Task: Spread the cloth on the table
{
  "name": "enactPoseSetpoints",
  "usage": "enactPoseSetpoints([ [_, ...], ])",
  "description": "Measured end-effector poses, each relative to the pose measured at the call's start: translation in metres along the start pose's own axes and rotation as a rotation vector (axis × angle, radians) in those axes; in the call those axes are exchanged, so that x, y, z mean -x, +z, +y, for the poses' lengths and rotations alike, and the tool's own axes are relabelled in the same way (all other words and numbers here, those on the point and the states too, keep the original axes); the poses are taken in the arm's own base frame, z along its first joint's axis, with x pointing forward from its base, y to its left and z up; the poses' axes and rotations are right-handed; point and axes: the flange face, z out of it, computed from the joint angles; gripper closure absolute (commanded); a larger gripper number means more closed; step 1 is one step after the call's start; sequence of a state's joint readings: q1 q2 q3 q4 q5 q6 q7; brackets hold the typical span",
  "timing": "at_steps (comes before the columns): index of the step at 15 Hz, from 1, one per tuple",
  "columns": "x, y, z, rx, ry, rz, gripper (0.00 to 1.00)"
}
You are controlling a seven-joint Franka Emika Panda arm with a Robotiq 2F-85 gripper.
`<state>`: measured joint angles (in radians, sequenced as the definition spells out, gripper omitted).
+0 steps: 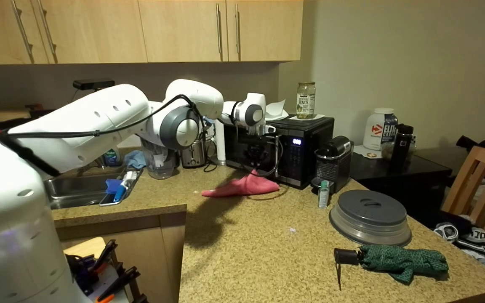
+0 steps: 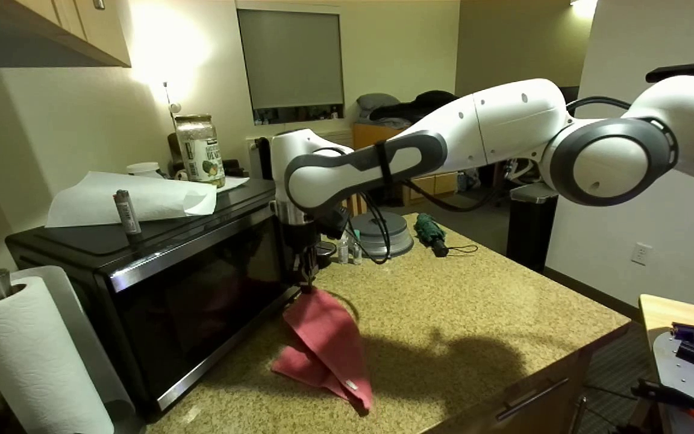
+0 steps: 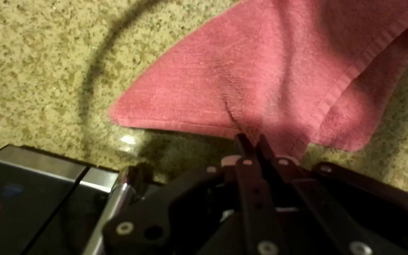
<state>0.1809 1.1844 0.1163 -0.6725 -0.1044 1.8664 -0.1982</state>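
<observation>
A pink-red cloth (image 1: 242,187) lies bunched and folded on the speckled countertop (image 1: 259,261), beside the microwave. In an exterior view the cloth (image 2: 330,337) rises to a peak under my gripper (image 2: 306,288), and its lower part spreads on the counter with one fold underneath. In the wrist view my gripper (image 3: 254,140) is shut on a pinch of the cloth (image 3: 204,81) near one edge. The cloth's flat corner points left there, and a hemmed fold lies at right. My gripper (image 1: 254,168) points down just in front of the microwave door.
The black microwave (image 2: 202,325) stands close to the gripper. A paper towel roll (image 2: 34,361) is beside it. A coffee machine (image 1: 333,164), small bottle (image 1: 323,195), grey lid (image 1: 371,214) and green umbrella (image 1: 404,261) stand along the counter. A sink (image 1: 74,193) is near the arm's base.
</observation>
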Motion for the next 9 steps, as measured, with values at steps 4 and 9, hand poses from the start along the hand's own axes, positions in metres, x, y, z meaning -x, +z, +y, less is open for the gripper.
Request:
enactPoseSetpoints([
  [4, -0.007, -0.053, 0.005, 0.022, 0.035, 0.09, 0.94],
  [9, -0.013, -0.1, 0.0, 0.036, 0.076, 0.183, 0.95],
])
